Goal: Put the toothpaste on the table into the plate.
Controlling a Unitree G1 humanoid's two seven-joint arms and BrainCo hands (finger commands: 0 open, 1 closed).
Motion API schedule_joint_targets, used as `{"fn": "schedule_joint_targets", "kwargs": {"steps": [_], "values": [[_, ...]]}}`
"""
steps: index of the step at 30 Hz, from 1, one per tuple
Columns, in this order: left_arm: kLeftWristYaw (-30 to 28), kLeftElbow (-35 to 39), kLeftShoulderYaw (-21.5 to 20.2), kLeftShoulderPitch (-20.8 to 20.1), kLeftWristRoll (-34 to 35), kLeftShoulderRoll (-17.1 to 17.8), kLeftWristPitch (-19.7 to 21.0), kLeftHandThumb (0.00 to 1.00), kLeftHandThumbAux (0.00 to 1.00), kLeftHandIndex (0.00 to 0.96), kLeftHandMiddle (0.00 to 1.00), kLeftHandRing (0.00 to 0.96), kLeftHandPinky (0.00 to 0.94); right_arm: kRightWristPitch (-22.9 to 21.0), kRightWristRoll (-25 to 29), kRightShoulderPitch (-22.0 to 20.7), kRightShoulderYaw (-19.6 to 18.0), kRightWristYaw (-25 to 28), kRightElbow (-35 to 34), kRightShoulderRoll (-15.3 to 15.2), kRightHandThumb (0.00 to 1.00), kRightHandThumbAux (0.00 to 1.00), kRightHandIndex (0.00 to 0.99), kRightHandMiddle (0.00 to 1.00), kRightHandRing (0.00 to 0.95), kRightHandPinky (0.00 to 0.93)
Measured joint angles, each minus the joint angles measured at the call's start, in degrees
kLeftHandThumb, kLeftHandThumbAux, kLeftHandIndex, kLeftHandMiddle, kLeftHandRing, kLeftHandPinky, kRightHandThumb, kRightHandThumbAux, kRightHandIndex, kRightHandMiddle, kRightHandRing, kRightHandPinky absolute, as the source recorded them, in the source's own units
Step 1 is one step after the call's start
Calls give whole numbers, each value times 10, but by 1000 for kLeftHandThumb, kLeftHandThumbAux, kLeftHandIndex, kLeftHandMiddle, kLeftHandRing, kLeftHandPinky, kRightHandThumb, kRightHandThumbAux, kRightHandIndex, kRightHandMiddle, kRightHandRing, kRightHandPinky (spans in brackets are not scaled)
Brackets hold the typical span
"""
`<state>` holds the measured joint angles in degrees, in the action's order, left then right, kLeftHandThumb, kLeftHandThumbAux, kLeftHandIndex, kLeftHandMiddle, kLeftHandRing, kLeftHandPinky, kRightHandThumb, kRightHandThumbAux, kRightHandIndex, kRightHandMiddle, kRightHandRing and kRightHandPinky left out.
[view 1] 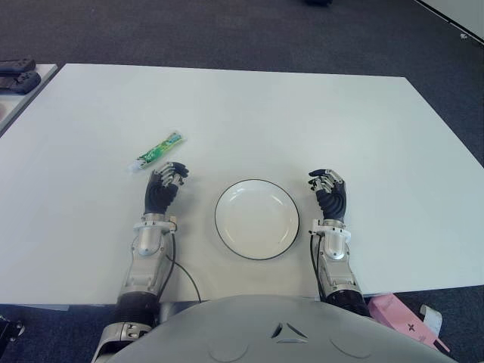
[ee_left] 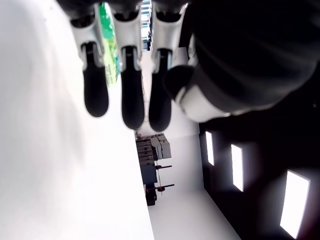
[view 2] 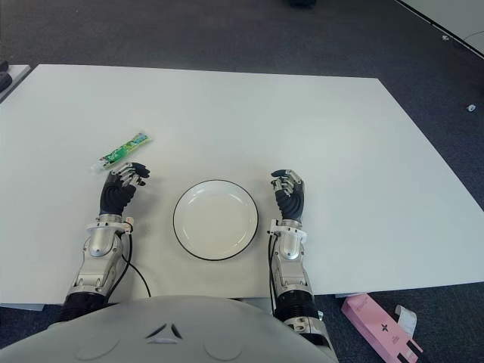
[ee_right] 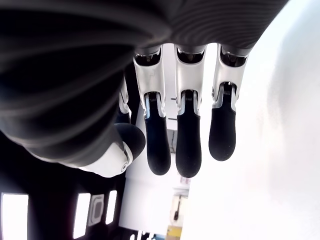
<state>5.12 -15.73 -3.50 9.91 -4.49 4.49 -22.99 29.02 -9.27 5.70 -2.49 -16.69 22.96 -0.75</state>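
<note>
A green and white toothpaste tube (view 1: 159,151) lies on the white table (view 1: 249,113), left of centre and slanted. A white plate (view 1: 256,218) with a dark rim sits empty near the table's front edge. My left hand (view 1: 165,184) shows just in front of the tube and to the left of the plate, its fingers relaxed and holding nothing; the tube (ee_left: 109,45) shows beyond the fingertips in the left wrist view. My right hand (view 1: 328,187) shows to the right of the plate, its fingers (ee_right: 185,145) loosely extended with nothing in them.
Dark objects (view 1: 17,76) lie on a side surface at the far left. A pink box (view 1: 404,314) is on the floor beyond the table's front right corner. Dark carpet surrounds the table.
</note>
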Motion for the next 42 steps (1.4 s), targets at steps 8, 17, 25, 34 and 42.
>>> {"fn": "schedule_joint_targets", "kwargs": {"steps": [8,17,25,34,42], "values": [[34,-1,-2,-1,-36,2,-25,712,724,424,456,440,442,2,2,0,0,2,0,0,709,731,427,474,500,512],[147,72,-9,-31,-219,48,49,710,725,422,457,448,444,3,3,-1,0,4,3,0,710,731,427,483,502,517],[214,63,3,-109,-315,85,120,707,725,421,455,466,455,3,3,-4,0,4,7,1,711,731,428,482,508,523],[226,-9,41,-204,-390,162,199,343,557,213,288,325,353,5,4,-7,0,4,12,2,710,731,427,473,508,524],[184,-84,79,-285,-400,196,253,458,367,63,127,128,160,5,3,-11,-1,3,12,1,709,731,426,476,507,520]]}}
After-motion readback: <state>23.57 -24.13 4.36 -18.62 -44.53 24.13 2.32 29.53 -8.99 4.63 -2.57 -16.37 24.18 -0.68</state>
